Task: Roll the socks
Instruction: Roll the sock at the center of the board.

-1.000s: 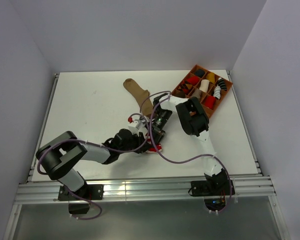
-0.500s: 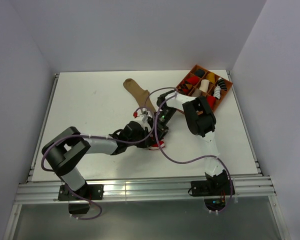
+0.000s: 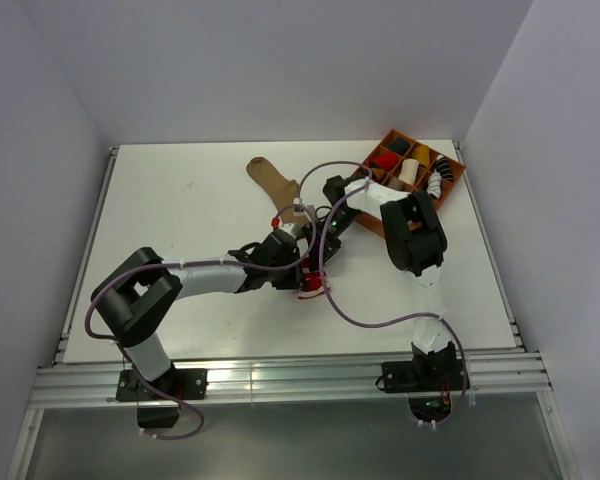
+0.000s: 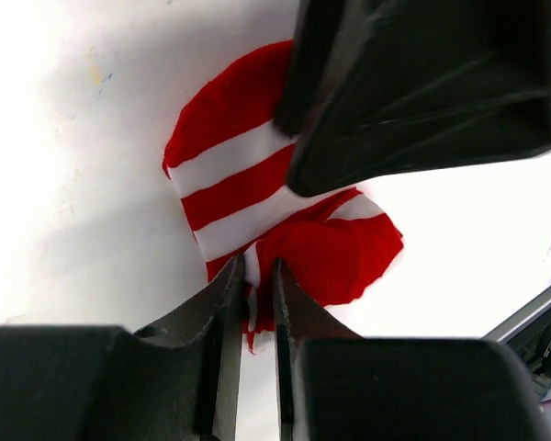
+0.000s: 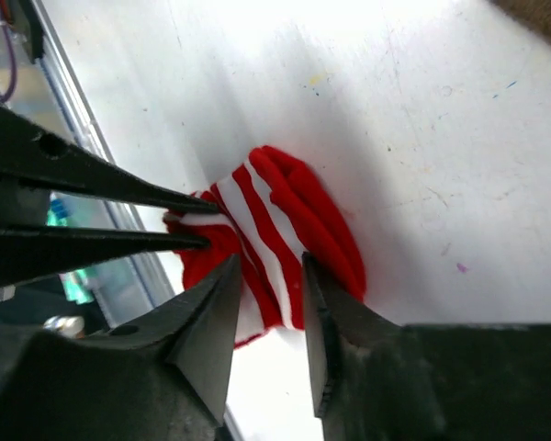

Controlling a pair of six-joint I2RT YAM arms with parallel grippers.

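The red-and-white striped sock (image 3: 308, 288) lies bunched in a small roll at the table's middle. My left gripper (image 3: 300, 274) is shut on one edge of it; in the left wrist view the jaws (image 4: 257, 272) pinch the fabric of the sock (image 4: 239, 175). My right gripper (image 3: 316, 262) comes from the far side. In the right wrist view it (image 5: 268, 266) is part open around the striped roll (image 5: 294, 202), with the left fingers (image 5: 119, 193) at its left. The tan-brown sock (image 3: 275, 185) lies flat farther back, untouched.
An orange-brown divided tray (image 3: 461, 170) with several sock rolls stands at the back right, close behind the right arm. Purple cables loop over the table around both wrists. The metal rail runs along the near edge.
The left arm has stretched right and farther back, and the right arm's elbow has swung toward the tray. The striped sock has shifted slightly and is more tightly bunched.
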